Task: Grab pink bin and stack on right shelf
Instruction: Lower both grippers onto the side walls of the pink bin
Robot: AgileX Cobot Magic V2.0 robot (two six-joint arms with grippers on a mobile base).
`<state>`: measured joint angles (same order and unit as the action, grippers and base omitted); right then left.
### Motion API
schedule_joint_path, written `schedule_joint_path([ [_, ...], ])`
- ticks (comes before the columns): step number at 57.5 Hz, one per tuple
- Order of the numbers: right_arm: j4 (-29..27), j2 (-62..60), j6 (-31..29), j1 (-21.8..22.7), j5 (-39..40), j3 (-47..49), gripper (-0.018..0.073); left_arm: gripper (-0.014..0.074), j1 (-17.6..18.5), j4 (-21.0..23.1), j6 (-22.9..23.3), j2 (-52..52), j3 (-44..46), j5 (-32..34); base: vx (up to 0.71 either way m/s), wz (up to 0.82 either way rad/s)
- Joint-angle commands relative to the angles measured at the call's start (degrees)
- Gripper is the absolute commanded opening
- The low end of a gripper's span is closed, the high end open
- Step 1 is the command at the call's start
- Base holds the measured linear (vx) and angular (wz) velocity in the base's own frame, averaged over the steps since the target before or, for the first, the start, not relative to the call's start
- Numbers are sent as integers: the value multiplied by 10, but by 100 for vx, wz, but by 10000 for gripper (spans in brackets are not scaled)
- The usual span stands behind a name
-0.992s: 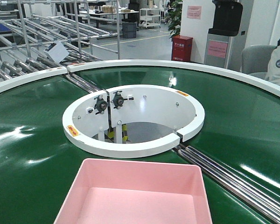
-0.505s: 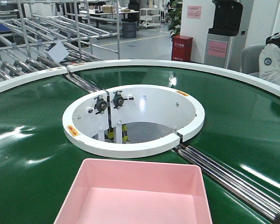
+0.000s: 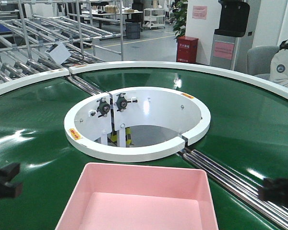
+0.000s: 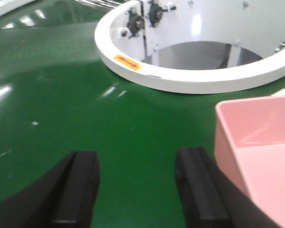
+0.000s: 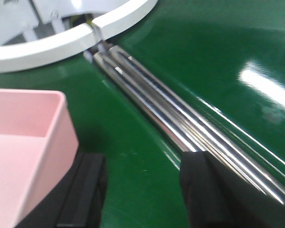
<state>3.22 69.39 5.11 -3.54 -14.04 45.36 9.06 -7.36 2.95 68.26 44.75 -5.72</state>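
A factory hall is spreading out behind the rig, with metal roller racks [image 3: 38,28] standing at the back left, a red cabinet [image 3: 186,49] by the far wall and a person in a pale jacket [image 3: 285,62] sitting at the right edge. In front, a glossy green conveyor belt [image 3: 33,139] is curving around a white ring [image 3: 134,151] with an open centre. The pink bin [image 3: 144,201] is sitting on the belt at the near edge of the front view, just before the ring, empty and with its opening facing up. The left gripper [image 4: 137,190] is hovering low over the belt on the bin's left side; its jaws are standing wide apart with only green belt between them, and its inner finger is in the air, well to the left of the bin's left wall. The right gripper [image 5: 145,194] is hanging on the bin's right side, likewise spread and grasping nothing; its inner finger is in the air, well to the right of the bin's right wall, while its outer finger is hanging over the steel rollers [image 5: 180,118] running diagonally across the belt from the ring's split. The bin is lying between the two grippers, held by neither
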Motion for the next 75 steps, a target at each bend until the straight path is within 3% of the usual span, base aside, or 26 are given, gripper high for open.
schedule_joint_path([
  [1, 10, 39, -30, -37, -31, 89, 425, 490, 31, 2, 5, 37, 94, -48, 0, 0],
  [7, 5, 110, -31, -80, -94, 169, 425, 490, 56, 14, 5, 98, 180, -137, 0, 0],
  [13, -29, 165, 19, -84, -180, 231, 425, 490, 65, 61, -2, 160, 252, -215, 0, 0],
  [20, -73, 222, 25, -84, -242, 288, 425, 490, 65, 136, -50, 224, 319, -279, 0, 0],
  [26, -92, 265, 24, -84, -261, 319, 425, 490, 65, 175, -80, 268, 361, -322, 0, 0],
  [30, -98, 288, 26, -84, -273, 328, 425, 490, 65, 197, -91, 294, 379, -339, 0, 0],
  [52, -126, 351, 11, -84, -259, 330, 422, 490, 65, 213, -90, 379, 387, -353, 0, 0],
  [62, -133, 356, 11, -84, -258, 330, 346, 483, 65, 228, -90, 400, 387, -372, 0, 0],
  [69, -133, 356, 11, -84, -257, 330, 248, 388, 65, 229, -90, 404, 387, -373, 0, 0],
  [75, -145, 355, 11, -84, -252, 330, 162, 208, 65, 233, -90, 403, 387, -372, 0, 0],
])
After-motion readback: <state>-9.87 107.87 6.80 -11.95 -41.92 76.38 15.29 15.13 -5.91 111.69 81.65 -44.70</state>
